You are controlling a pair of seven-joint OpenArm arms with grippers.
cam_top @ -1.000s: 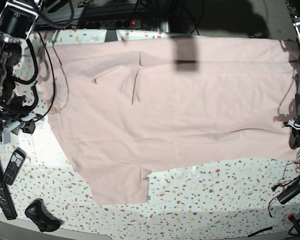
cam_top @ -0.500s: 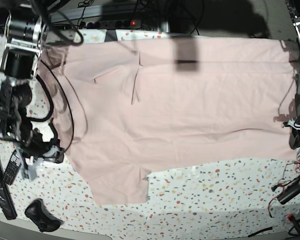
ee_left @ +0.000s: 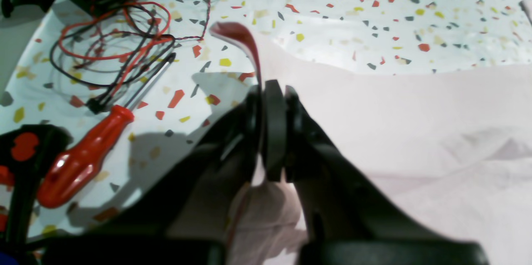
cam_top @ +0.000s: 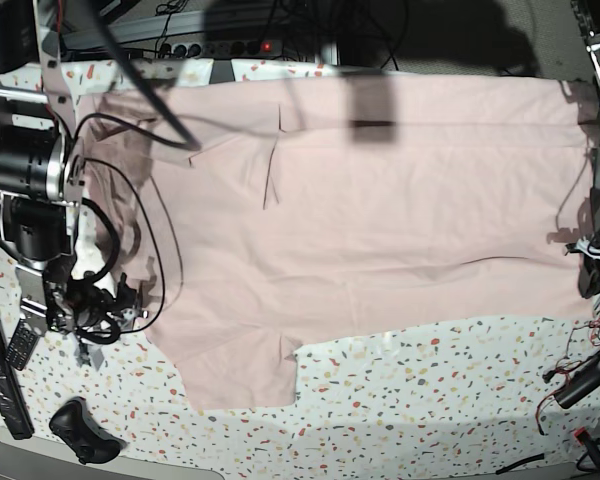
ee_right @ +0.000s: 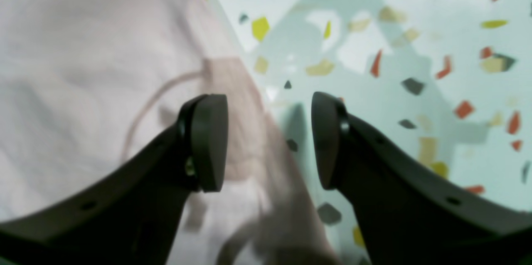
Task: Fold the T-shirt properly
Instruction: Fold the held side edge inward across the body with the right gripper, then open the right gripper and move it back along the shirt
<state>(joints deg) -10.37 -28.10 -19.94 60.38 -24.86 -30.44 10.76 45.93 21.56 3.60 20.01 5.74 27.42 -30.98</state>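
Speckled terrazzo table (cam_top: 430,400), pink T-shirt (cam_top: 380,200) spread flat, tangled wires (ee_left: 112,44)

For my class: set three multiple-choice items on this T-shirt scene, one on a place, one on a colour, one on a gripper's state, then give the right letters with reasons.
1. Where does the screwdriver lie?
A. on the T-shirt
B. on the bare table, beside the wires
C. in the right gripper

2. What colour is the T-shirt?
A. pale pink
B. blue
C. green

3. How does the right gripper stand?
A. shut on cloth
B. shut, empty
C. open

Answers:
1 B: it rests on the speckled table by the wires.
2 A: the cloth is pale pink.
3 C: a wide gap shows between its pads, over the T-shirt's edge.
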